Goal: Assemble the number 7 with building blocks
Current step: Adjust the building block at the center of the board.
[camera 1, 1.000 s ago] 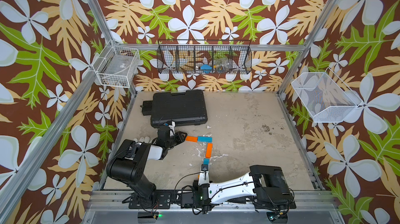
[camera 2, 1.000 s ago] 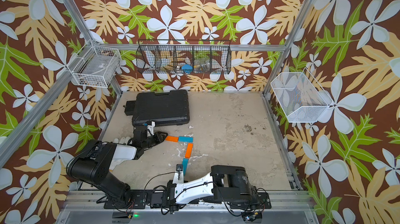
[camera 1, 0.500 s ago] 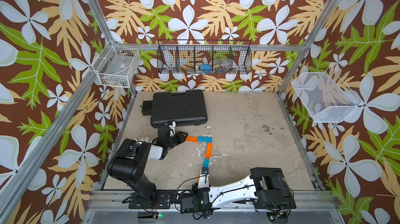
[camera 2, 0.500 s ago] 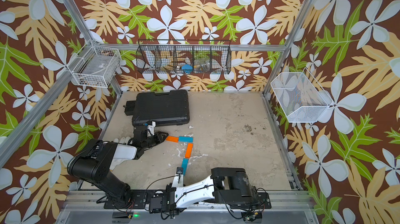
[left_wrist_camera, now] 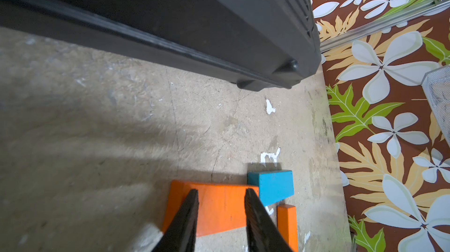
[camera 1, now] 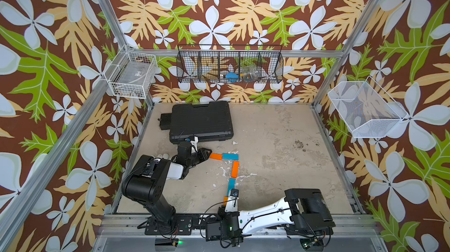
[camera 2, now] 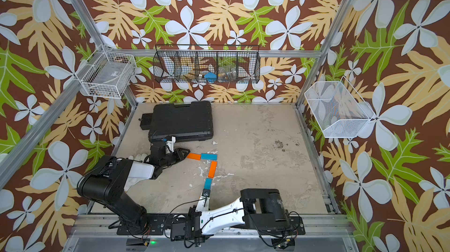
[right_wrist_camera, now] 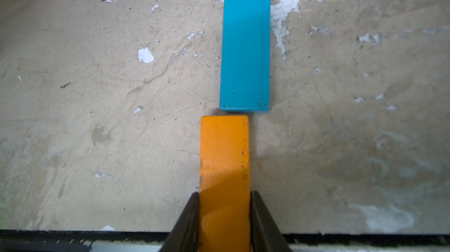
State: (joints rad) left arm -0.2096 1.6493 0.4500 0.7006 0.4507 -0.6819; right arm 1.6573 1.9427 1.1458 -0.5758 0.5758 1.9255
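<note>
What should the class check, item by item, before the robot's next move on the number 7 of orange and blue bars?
1. Grip of right claw on last orange bar: ok, jaws press both long sides.
2. Its line with blue stem bar: not ok, offset sideways.
3. Those two ends meeting: not ok, a thin gap shows.
4. Crossbar, top orange bar and top blue bar end to end: ok.
5. Stem's upper orange bar sitting just below the top blue bar's end: ok.
6. Whether left claw is clear of the top orange bar: cannot tell; jaws apart, tips over it.
</note>
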